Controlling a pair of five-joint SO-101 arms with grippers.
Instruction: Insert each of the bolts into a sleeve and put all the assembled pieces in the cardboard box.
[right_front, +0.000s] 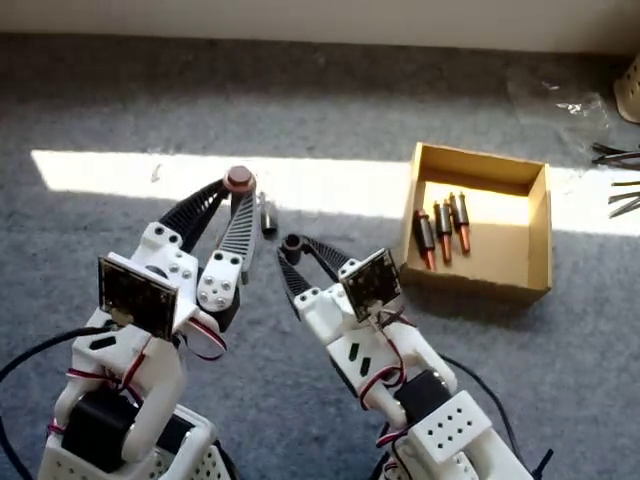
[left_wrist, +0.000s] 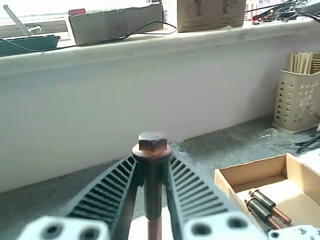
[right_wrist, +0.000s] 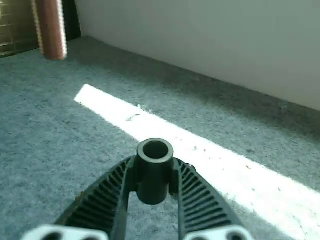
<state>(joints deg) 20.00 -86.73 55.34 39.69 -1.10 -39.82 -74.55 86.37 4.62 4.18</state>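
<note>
Right gripper clamps an empty sleeve. Left gripper, at its 11 o'clock, grips a bolt, judged not yet inserted. A dark piece lies between them. Three assembled pieces rest in the cardboard box, 3 o'clock.

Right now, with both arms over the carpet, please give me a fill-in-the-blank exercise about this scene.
1. The left gripper is shut on a copper ____.
2. The right gripper is shut on a dark, hollow ____.
3. The cardboard box holds ____ assembled pieces.
Missing words: bolt; sleeve; three.
</note>
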